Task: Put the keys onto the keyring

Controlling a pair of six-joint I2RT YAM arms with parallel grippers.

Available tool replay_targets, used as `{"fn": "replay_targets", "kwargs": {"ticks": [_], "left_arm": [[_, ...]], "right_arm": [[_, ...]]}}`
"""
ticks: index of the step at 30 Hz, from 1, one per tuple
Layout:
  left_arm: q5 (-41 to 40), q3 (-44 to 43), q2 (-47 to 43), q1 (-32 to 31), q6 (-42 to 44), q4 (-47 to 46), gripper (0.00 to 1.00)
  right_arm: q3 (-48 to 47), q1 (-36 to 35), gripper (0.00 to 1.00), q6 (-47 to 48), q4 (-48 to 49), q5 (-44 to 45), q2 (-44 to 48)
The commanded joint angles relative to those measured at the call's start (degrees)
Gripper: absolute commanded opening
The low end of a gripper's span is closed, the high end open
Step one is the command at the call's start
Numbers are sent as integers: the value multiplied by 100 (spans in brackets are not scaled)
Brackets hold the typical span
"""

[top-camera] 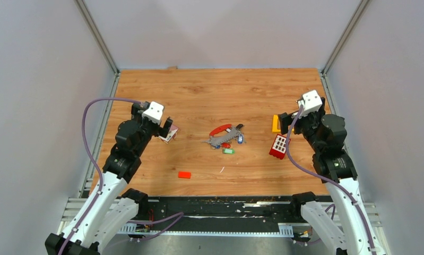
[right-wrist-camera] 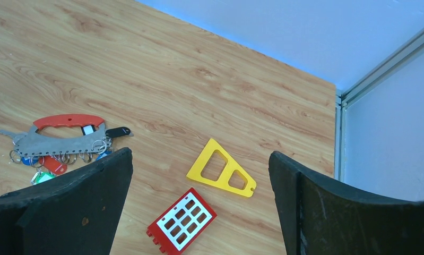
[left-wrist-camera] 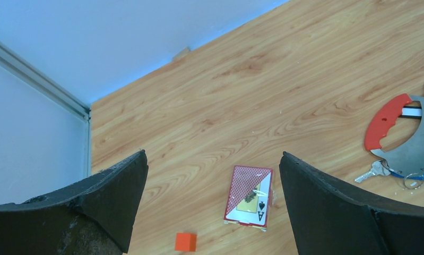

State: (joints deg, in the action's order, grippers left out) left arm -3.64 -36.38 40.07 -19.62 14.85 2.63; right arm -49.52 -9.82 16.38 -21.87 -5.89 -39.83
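The table point(top-camera: 215, 90) carries everything, and I place it all from the keyring point(top-camera: 223, 135), which lies flat near the middle: a grey metal strip with a red curved strap along its far edge. My left pincer point(left-wrist-camera: 212, 159) hangs well to the left of the keyring, fingers wide apart and empty. My right pincer point(right-wrist-camera: 200, 154) hangs well to its right, also spread and holding nothing. A red grid brick point(right-wrist-camera: 182, 226) and a yellow wedge plate point(right-wrist-camera: 223, 169) lie right of the keyring, close under my right pincer. A playing card point(left-wrist-camera: 249, 196) lies left of it, under my left pincer. The keys point(right-wrist-camera: 45, 164), with their small coloured tags, bunch against the keyring's near edge; I cannot tell which already hang from it. An orange block point(top-camera: 184, 175) sits nearer me, left of the keyring.

My worry is that the keys lie flat and thin, so my fingers may skid off. Nothing pins the keyring, so a nudge could shove it away.
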Motion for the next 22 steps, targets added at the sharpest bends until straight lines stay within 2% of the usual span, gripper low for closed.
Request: {"fn": "replay_targets", "kwargs": {"ticks": [1,22], "left_arm": [[-93,-243,22,37,44,49,100],[-42,-309,131,36,76,194,100]], "right_arm": [[31,-5,100,6,288,-21,139],[17,-2,100,-6,227,-45,160]]}}
